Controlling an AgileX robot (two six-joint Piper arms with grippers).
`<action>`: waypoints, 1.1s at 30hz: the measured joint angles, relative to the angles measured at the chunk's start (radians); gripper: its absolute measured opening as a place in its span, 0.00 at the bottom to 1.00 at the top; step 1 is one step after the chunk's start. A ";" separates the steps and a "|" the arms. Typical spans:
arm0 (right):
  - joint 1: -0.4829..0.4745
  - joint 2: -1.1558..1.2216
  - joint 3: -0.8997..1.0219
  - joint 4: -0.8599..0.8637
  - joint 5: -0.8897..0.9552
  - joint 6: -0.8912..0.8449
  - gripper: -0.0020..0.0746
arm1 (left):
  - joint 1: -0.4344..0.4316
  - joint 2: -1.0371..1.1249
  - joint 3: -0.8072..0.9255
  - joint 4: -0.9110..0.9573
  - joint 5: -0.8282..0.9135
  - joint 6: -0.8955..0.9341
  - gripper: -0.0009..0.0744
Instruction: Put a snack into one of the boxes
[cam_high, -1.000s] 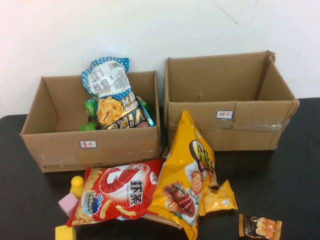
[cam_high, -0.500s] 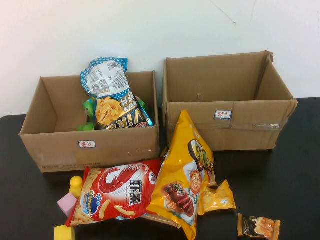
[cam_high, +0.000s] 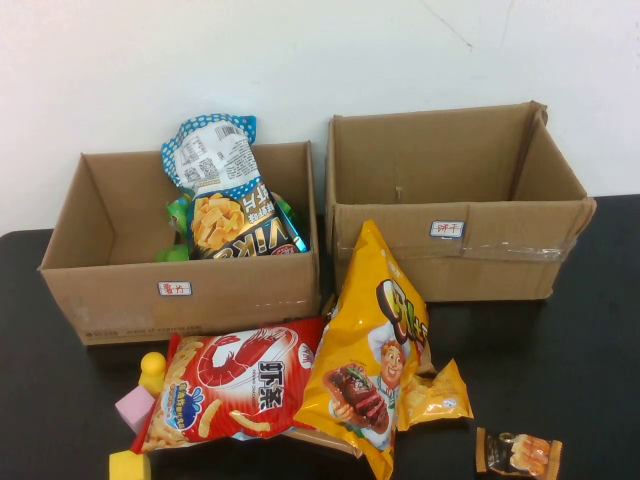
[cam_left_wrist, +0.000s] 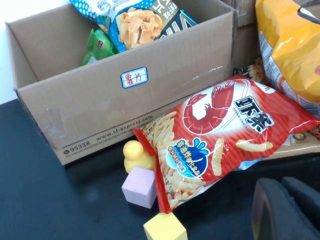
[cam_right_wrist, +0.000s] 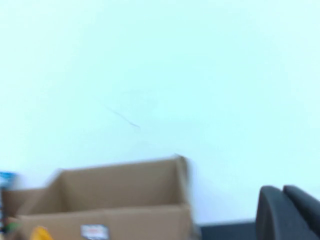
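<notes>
While the snack leans upright inside the lower box on the left — its dotted top poking above the far wall — both arms sit out of the high view. Only a dark edge of the left claw shows, near the red prawn bag; spread or pressed together, I cannot tell. Same for the right claw — raised, facing the wall, with the taller box beside it. A yellow chef bag stands on the black tabletop.
</notes>
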 joint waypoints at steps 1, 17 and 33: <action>-0.028 -0.028 0.025 0.009 0.016 -0.002 0.03 | 0.000 0.000 0.000 0.000 0.000 0.000 0.01; -0.176 -0.189 0.269 0.159 0.025 -0.340 0.03 | 0.000 0.000 0.001 0.000 0.000 0.000 0.01; -0.176 -0.189 0.269 0.115 0.336 -0.244 0.03 | 0.000 0.000 0.001 0.000 0.000 0.000 0.01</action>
